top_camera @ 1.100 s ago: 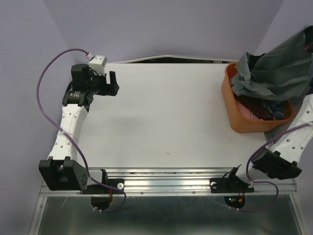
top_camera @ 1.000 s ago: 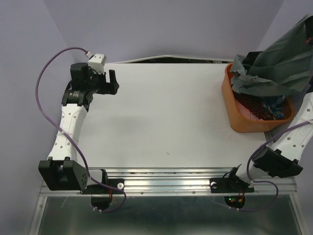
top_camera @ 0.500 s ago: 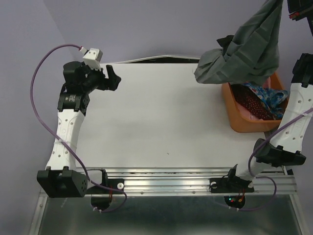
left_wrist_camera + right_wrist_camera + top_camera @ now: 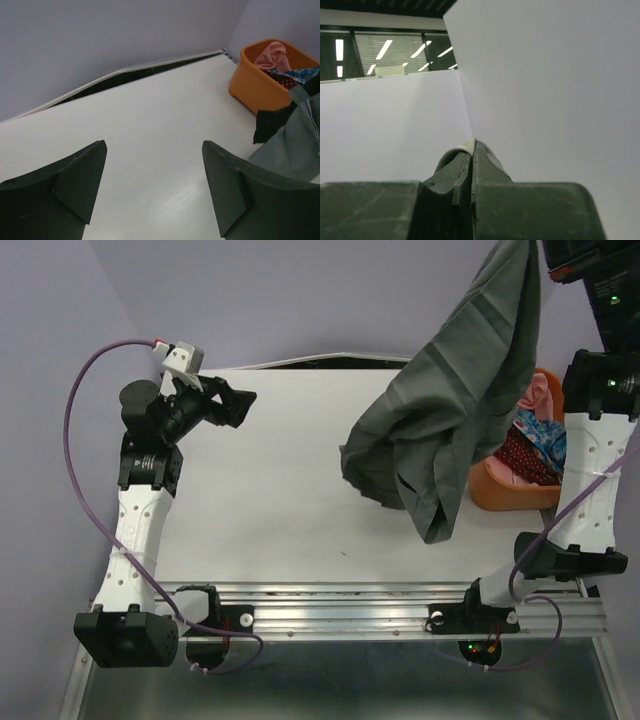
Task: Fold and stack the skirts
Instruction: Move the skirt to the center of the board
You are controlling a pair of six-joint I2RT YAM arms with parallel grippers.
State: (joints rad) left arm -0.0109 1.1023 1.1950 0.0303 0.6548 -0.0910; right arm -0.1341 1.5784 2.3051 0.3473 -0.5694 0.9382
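Note:
The plain grey skirt (image 4: 450, 410) hangs in the air over the right half of the table, its lower folds near the tabletop; it also shows at the right edge of the left wrist view as the grey skirt (image 4: 295, 150). My right gripper (image 4: 473, 150) is shut on a rim of the grey cloth (image 4: 465, 146), high at the top right. The dark red dotted skirt (image 4: 522, 455) and the blue flowered skirt (image 4: 545, 440) lie in the orange basket (image 4: 505, 490). Over the far left of the table, my left gripper (image 4: 240, 405) stands open and holds nothing.
The orange basket (image 4: 250, 85) stands at the table's right edge, with a pink cloth (image 4: 545, 395) in it as well. The white table (image 4: 290, 490) ends at a dark gap along the back wall. A purple cable loops beside the left arm.
My right arm has lifted the grey skirt out of the basket and swung it left over the table. The left gripper has risen a little and turned toward the right.

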